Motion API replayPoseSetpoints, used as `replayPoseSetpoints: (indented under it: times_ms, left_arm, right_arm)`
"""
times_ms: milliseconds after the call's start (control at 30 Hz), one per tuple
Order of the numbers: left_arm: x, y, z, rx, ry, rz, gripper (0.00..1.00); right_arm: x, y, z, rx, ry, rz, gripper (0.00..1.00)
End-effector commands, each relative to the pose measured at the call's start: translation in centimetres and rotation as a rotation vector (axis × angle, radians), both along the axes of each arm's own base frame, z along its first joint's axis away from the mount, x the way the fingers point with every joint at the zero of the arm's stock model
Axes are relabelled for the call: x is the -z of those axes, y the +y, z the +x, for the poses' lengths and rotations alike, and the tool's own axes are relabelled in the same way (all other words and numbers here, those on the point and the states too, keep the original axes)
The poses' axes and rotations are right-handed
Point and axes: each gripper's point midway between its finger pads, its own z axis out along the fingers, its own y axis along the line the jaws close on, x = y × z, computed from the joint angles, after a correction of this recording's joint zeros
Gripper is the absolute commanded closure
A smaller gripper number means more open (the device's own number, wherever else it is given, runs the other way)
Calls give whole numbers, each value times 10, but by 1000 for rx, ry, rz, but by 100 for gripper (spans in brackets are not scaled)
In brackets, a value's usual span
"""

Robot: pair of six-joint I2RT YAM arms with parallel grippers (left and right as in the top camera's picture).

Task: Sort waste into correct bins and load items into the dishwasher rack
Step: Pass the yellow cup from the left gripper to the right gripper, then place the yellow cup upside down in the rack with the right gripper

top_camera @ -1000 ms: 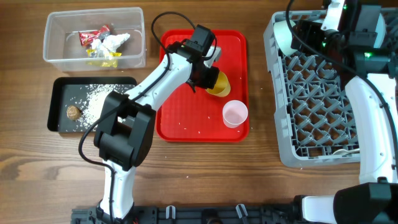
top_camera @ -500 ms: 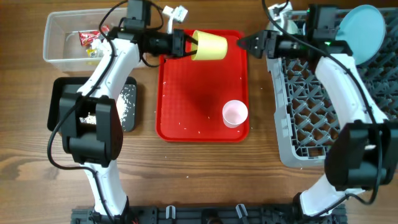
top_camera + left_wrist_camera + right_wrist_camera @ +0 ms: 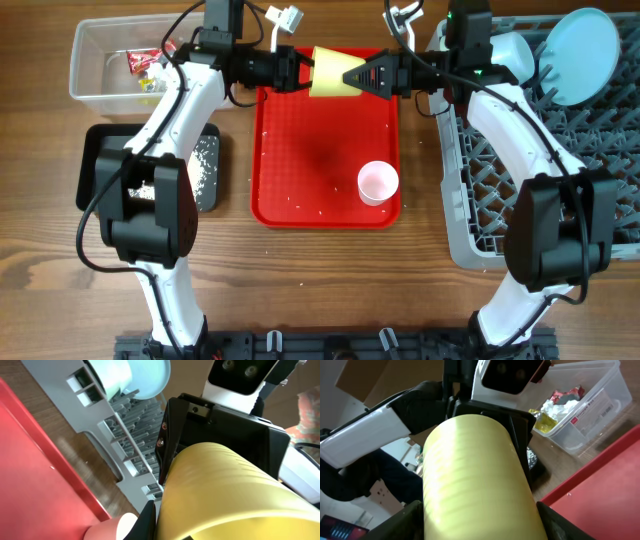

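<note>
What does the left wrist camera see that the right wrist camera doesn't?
Only the left wrist view shows the grey rack with a light-blue dish in it, plus the edge of the pink cup. Only the right wrist view shows the clear tub holding wrappers and white tissue. Both views are about a quarter filled by the yellow cup, seen very close, with part of the red tray beside it.

Stretched in from 9 and 3 o'clock to meet near 12, with left gripper (image 3: 303,72) clamped on the yellow cup (image 3: 325,79) and right gripper (image 3: 352,74) spread around it.
</note>
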Motion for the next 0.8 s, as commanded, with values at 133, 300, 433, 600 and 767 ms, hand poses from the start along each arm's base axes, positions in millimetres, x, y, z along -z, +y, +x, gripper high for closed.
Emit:
replayPoseSetpoints:
  times_ms: [133, 300, 433, 600, 767]
  left_arm:
    - [-18, -5, -10, 33, -30, -35, 96]
    - [-14, -4, -6, 12, -35, -9, 28]
    - [-10, -4, -3, -7, -39, 14, 6]
    - [-8, 2, 1, -25, -36, 24, 0]
    - [-7, 3, 4, -37, -38, 35, 0]
  right_arm:
    - [11, 19, -5, -33, 5, -10, 46]
    - [6, 19, -1, -27, -17, -3, 47]
    - [8, 8, 7, 10, -16, -11, 48]
    - [10, -44, 34, 142, -10, -22, 50]
    - [21, -86, 52, 267, 25, -59, 51]
